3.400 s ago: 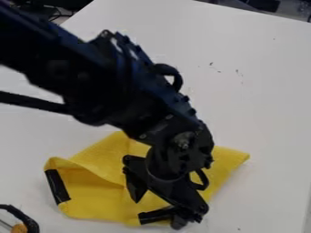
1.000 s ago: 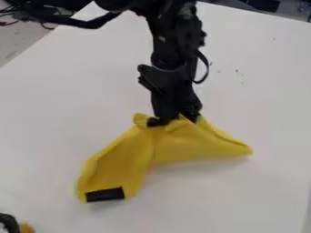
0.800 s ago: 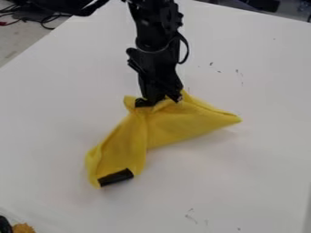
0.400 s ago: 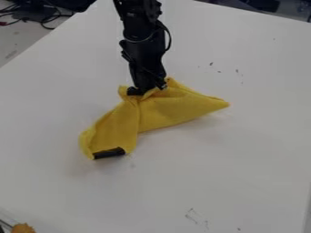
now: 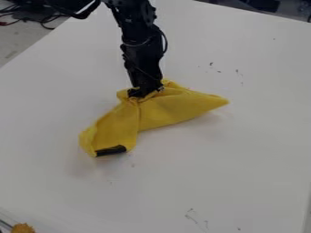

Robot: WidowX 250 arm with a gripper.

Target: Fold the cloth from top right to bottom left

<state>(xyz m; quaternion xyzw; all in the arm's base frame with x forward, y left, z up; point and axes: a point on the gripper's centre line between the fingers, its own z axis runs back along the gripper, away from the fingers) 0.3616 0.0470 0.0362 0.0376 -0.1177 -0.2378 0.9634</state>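
Note:
Near the upper middle of the camera view, my gripper (image 5: 146,92) points down, shut on the top edge of the yellow cloth (image 5: 165,109). The cloth is bunched at the fingertips and spreads from there in two parts. One runs down and left, ending in a black strip (image 5: 111,150); the other tapers to a point at the right. Folds around the fingertips hide part of them.
The white table (image 5: 213,164) has small dark marks at the upper right and lower middle. An orange-brown fuzzy object (image 5: 23,228) is at the bottom left corner. Dark cables (image 5: 42,20) lie beyond the table at the upper left.
The gripper took hold of the cloth, which lay spread lower down, and carried it up across the table. Since the latest earlier frame, gripper and cloth have barely moved.

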